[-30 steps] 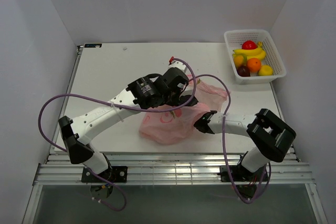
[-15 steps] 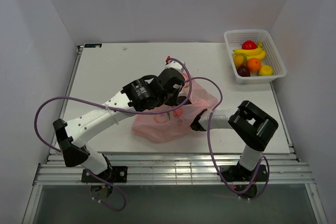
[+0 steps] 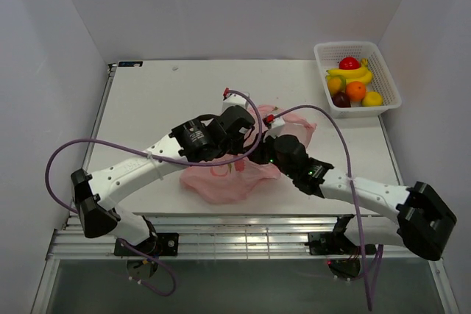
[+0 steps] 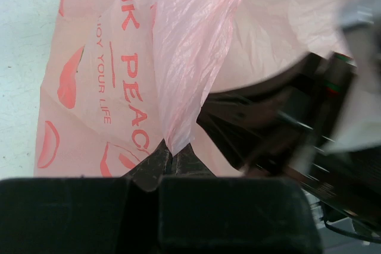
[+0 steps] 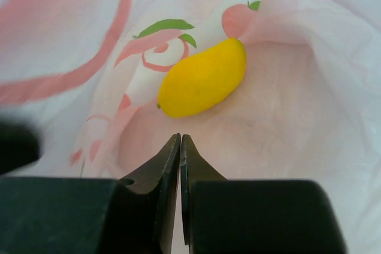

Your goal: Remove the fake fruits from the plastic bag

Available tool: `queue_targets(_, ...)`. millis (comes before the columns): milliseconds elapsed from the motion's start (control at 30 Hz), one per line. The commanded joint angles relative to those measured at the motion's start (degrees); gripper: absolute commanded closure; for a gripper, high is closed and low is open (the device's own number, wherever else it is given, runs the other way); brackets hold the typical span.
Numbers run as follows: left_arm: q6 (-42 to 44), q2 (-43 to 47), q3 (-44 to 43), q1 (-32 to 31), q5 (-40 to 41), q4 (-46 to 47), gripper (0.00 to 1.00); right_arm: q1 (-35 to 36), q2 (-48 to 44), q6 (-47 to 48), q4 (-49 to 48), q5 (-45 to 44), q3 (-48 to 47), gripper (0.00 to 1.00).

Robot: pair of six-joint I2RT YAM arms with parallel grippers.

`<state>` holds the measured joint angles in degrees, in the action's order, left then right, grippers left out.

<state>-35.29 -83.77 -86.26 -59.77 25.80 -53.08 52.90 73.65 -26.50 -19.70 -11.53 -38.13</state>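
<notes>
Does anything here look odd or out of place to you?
Yes: the right end effector sits inside the plastic bag with its jaws shut, apparently on nothing, while a yellow fruit lies loose just beyond its tips. The left end effector pinches the bag.

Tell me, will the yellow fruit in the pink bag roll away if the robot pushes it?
Probably it would wobble more than roll: the yellow fruit is long and pointed, not round. Its skin looks smooth, so it may slip when pinched. The soft bag sags around it, which should stop it going far.
</notes>
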Motion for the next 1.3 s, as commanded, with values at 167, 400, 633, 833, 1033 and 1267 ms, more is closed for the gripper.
queue_targets(167,-2.4,6.5,1.7,-0.3,3.8,3.7,1.00,0.0,-23.8,3.3,14.7,0.3,5.8,0.92)
queue_targets(400,0.2,8.7,3.6,-0.3,-0.9,6.3,1.00,0.0,-25.6,6.3,13.7,2.5,5.4,0.85)
queue_targets(633,1.8,9.2,4.9,-0.3,-6.7,9.7,1.00,0.0,-10.9,4.9,7.8,-2.4,0.0,0.62)
queue_targets(833,-0.7,7.1,3.7,-0.3,-10.1,10.4,1.00,0.1,2.5,2.0,-0.8,0.8,-3.3,0.27)
queue_targets(1033,-1.7,6.6,4.2,-0.3,-12.4,11.9,1.00,0.1,10.4,-3.5,-6.0,-1.7,-4.8,0.10)
queue_targets(1267,-2.1,6.2,4.7,-0.3,-12.8,13.2,1.00,1.1,17.0,-5.1,-9.0,0.9,-4.8,0.08)
